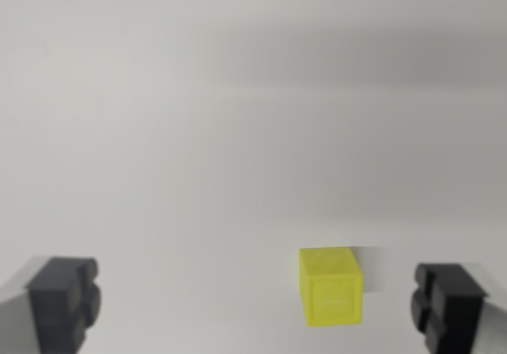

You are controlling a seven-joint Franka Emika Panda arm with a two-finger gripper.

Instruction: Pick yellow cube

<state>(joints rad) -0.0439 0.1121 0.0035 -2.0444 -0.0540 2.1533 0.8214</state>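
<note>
the gripper (255,306) was seen spread wide, holding nothing; the yellow cube (331,285) was found between its fingers (63,300), nearer the wrist view's right one.

lab-like setup, plain white tabletop (238,132)

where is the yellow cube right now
In the wrist view, the yellow cube sits on the white surface low and right of centre, between the open gripper's fingers and much nearer the right one.
</note>
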